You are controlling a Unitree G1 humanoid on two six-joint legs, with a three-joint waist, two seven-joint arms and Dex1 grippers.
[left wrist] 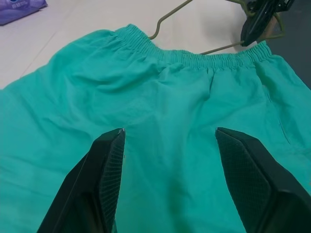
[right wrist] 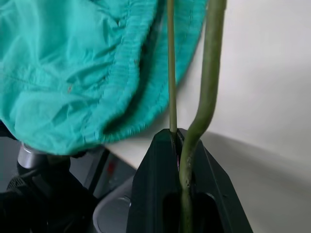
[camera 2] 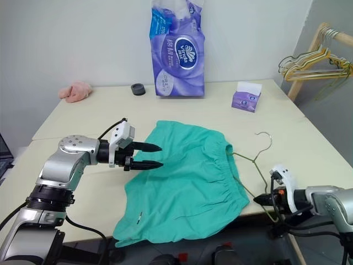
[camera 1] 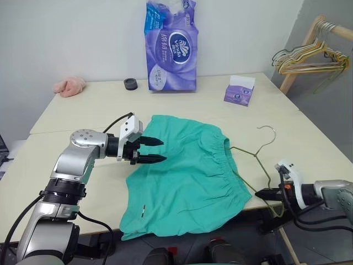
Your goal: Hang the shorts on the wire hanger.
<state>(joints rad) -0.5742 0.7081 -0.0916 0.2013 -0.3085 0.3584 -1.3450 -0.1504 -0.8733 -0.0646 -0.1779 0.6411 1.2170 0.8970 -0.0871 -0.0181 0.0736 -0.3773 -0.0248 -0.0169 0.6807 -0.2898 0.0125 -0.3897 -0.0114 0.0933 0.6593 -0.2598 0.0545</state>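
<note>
The teal-green shorts [camera 1: 187,176] lie flat on the pale table [camera 1: 83,118], with the gathered waistband [left wrist: 194,60] toward the right and one hem hanging over the front edge. The wire hanger [camera 1: 251,152] lies beside the waistband, partly inside it, its hook [camera 1: 267,130] pointing away from me. My left gripper [camera 1: 164,150] is open well above the left part of the shorts, with only cloth showing between its fingers [left wrist: 104,170]. My right gripper [camera 1: 262,194] is at the table's front right edge, shut on the hanger's wire [right wrist: 171,73] at its near corner.
A tall purple tissue pack [camera 1: 171,47], a small purple tissue box [camera 1: 240,90], a black round object [camera 1: 130,84] and a pink cloth [camera 1: 70,86] sit along the far side. A wooden rack with several hangers [camera 1: 309,55] stands off the table's far right.
</note>
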